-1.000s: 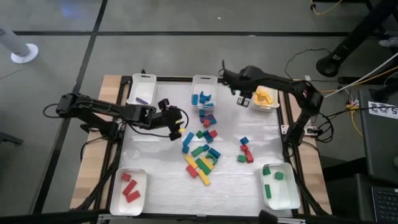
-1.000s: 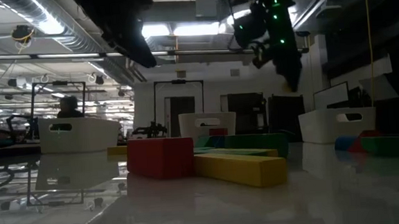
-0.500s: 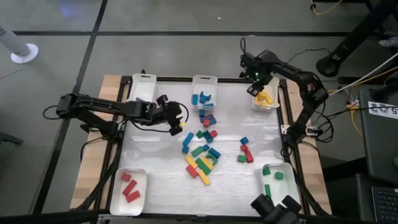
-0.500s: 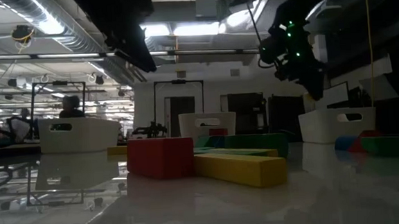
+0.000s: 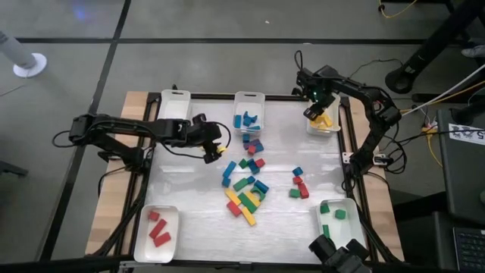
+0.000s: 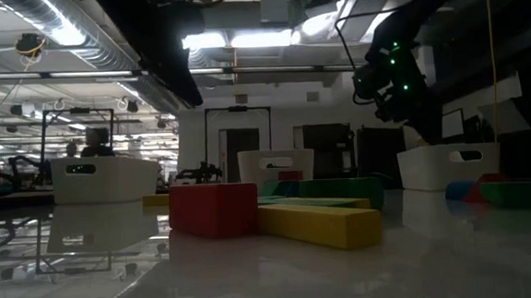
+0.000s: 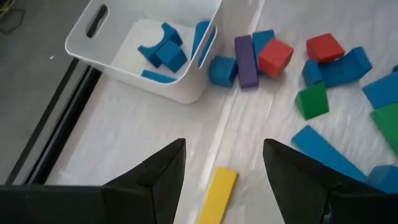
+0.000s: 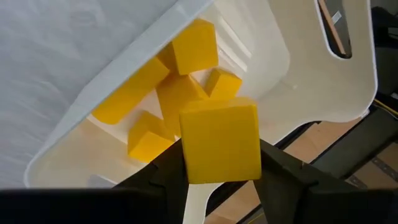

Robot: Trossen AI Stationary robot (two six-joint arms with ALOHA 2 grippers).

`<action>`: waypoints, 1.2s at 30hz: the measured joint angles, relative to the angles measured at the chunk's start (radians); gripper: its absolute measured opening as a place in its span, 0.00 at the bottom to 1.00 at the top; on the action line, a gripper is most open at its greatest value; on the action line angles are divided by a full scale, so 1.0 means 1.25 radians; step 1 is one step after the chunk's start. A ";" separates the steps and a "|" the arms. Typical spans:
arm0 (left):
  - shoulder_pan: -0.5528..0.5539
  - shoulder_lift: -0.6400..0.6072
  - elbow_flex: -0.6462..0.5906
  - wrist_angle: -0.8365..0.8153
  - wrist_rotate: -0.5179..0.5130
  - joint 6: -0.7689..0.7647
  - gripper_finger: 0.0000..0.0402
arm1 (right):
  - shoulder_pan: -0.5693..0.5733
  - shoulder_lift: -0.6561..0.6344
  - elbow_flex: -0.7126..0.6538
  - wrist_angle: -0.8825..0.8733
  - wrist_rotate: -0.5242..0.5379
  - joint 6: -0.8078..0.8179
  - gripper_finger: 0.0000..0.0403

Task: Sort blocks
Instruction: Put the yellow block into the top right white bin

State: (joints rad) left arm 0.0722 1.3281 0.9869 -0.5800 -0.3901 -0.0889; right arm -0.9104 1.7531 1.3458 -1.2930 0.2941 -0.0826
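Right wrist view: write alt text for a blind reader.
A yellow cube sits between the right hand's two dark fingers, above a white tray already holding several yellow blocks.

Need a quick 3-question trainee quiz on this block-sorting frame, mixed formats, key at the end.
1. True or false: the right end effector has a yellow cube-shaped toy block between its fingers, above the white plastic tray of yellow blocks.
2. Multiple choice: which block lies on the table straight ahead of the open left end effector? A) red cube B) small yellow bar block C) green wedge
3. Fill in: the white plastic tray at the table's back middle holds ____ blocks.

Key: 1 true; 2 B; 3 blue.
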 joint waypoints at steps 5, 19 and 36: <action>0.014 0.016 -0.044 -0.010 0.026 -0.005 0.51 | -0.001 0.000 -0.001 0.002 0.008 0.000 0.40; 0.096 0.025 -0.192 0.009 0.082 0.019 0.51 | 0.000 0.000 -0.001 0.010 0.049 0.027 0.62; 0.186 0.025 -0.272 0.171 0.204 0.108 0.51 | 0.000 0.000 -0.001 0.017 0.036 0.026 0.73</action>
State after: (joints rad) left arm 0.3043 1.3590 0.6472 -0.3658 -0.1350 0.0458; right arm -0.9104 1.7531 1.3441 -1.2715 0.3393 -0.0498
